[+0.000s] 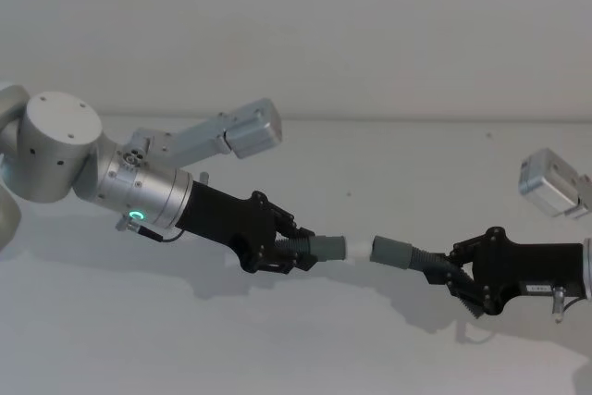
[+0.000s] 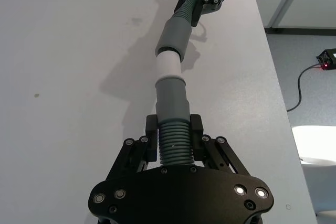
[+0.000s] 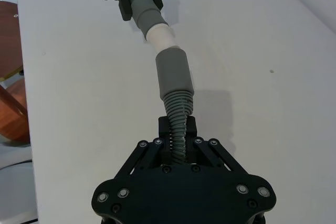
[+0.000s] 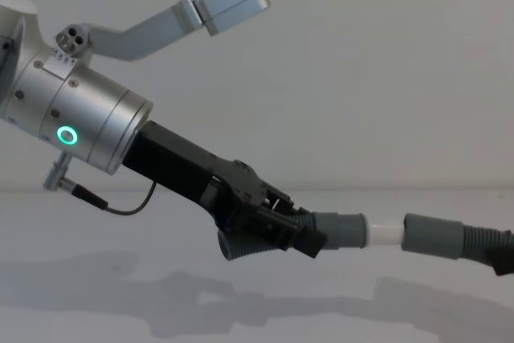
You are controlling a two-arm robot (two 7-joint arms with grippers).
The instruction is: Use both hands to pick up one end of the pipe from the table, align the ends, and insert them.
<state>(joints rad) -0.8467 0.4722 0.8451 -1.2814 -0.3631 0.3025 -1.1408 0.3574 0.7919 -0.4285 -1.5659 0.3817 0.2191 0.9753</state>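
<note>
Both pipe pieces are held above the white table. My left gripper is shut on the ribbed part of one piece, whose narrow grey cuff ends in a whitish tip. My right gripper is shut on the other ribbed piece, whose wider grey socket faces that tip. The two ends are nearly in line. The tip sits at the socket's mouth; I cannot tell whether it is inside.
The table's edge runs along one side, with floor beyond it, a small black box with a red light and a white object. A brown wooden piece of furniture stands beyond the same edge.
</note>
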